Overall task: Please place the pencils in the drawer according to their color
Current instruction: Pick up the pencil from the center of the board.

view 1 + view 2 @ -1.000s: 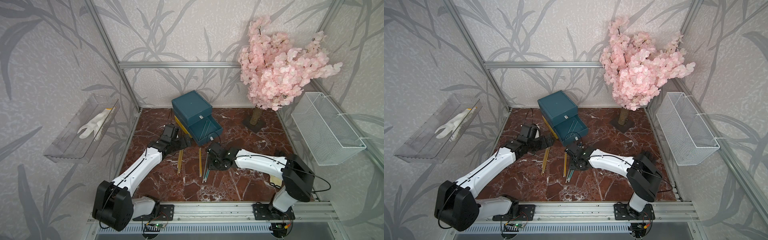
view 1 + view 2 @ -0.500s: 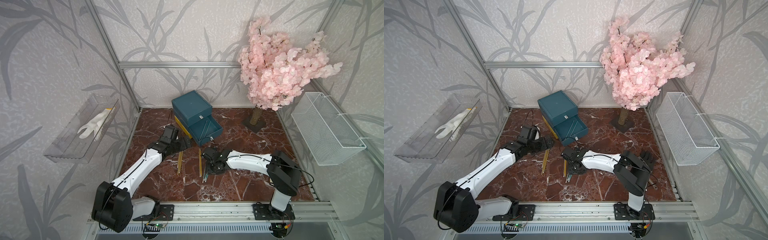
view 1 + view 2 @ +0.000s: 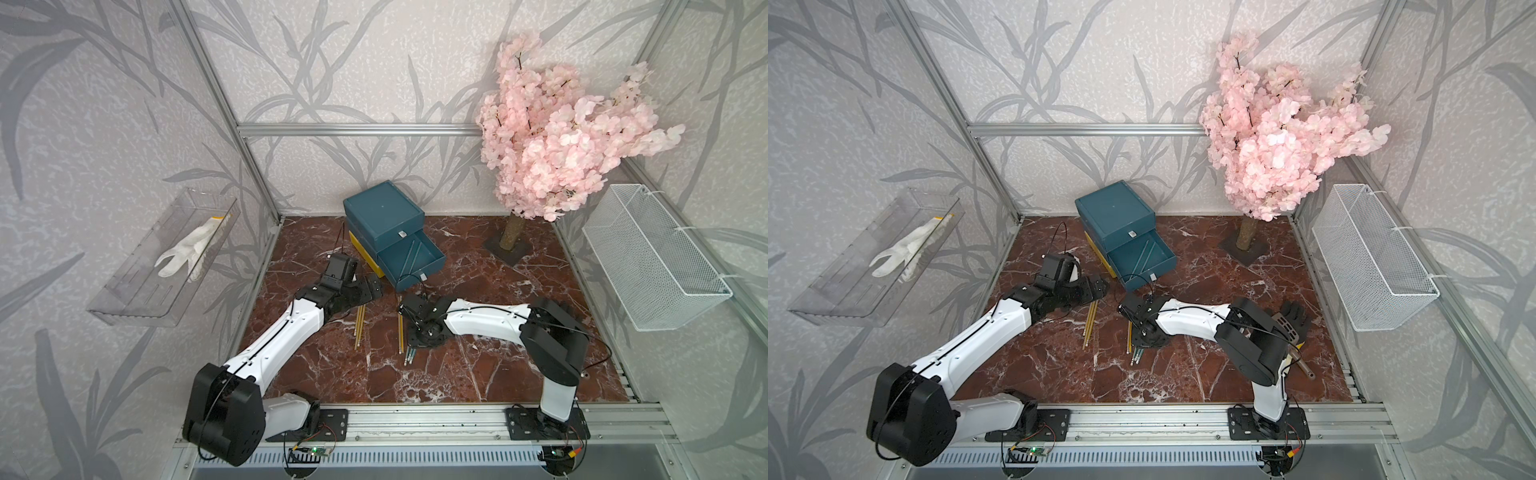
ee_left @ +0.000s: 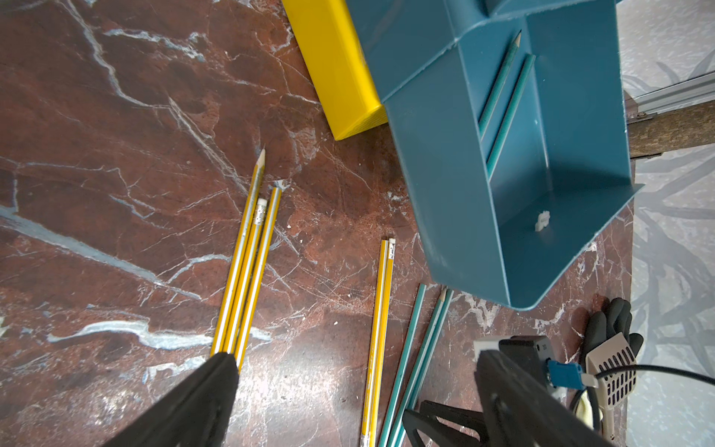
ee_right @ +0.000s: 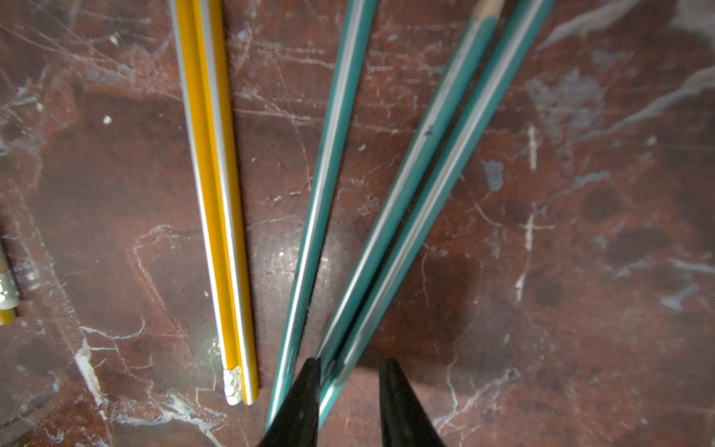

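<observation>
The drawer [image 3: 384, 212] stands at the back with its middle teal tier [image 3: 432, 259] pulled out; two teal pencils [image 4: 507, 96] lie in it. The yellow tier [image 4: 336, 69] is shut. On the floor lie three yellow pencils [image 4: 251, 263], a yellow pair [image 5: 216, 193] and three teal pencils [image 5: 425, 174]. My right gripper [image 5: 350, 387] points down at the teal pencils' near ends. Its jaws are narrow but open, with two teal pencils against one finger [image 5: 305, 391]. My left gripper [image 4: 360, 387] hangs wide open over the yellow pencils, holding nothing.
A pink blossom tree [image 3: 552, 137] stands at the back right. A white wire basket [image 3: 648, 257] hangs on the right wall, and a clear tray [image 3: 124, 307] with a white glove on the left wall. A black glove [image 3: 1291, 320] lies behind the right arm.
My right arm has shifted left and down onto the teal pencils, and its jaws have narrowed. The left arm has barely moved.
</observation>
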`<state>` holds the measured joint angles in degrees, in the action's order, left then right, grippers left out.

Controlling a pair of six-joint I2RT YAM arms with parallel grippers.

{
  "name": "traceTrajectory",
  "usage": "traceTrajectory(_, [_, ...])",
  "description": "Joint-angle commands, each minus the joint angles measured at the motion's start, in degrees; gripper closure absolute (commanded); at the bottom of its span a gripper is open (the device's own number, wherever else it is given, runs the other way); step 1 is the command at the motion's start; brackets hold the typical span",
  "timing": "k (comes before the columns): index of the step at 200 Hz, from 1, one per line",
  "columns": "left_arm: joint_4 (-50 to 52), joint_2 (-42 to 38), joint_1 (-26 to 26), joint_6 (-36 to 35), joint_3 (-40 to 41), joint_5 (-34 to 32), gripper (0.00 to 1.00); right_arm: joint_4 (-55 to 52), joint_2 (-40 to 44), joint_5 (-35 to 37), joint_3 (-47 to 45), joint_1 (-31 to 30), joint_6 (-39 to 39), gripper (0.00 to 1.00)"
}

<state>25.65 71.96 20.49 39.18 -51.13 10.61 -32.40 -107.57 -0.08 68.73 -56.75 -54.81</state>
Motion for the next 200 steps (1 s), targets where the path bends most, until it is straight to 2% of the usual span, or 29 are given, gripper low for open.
traceTrajectory(1, [-0.23,-1.74,-0.29,-0.08,0.69,-0.12,0.0,-3.49,-0.89,1.0,-0.11,-0.02,0.34,0.71])
traceTrajectory(97, [-0.05,-0.47,-0.27,-0.24,-0.8,0.38,0.0,-5.03,4.03,3.48,-7.31,2.7,-0.91,0.73])
traceTrajectory(182, [-0.43,-0.45,-0.28,0.03,0.04,0.29,0.0,-5.66,-1.76,2.4,-4.35,3.23,0.57,0.74])
traceTrajectory(200, [-0.58,-0.45,-0.28,0.06,0.02,0.26,0.0,-5.83,-2.9,2.02,-3.71,3.23,0.88,0.8])
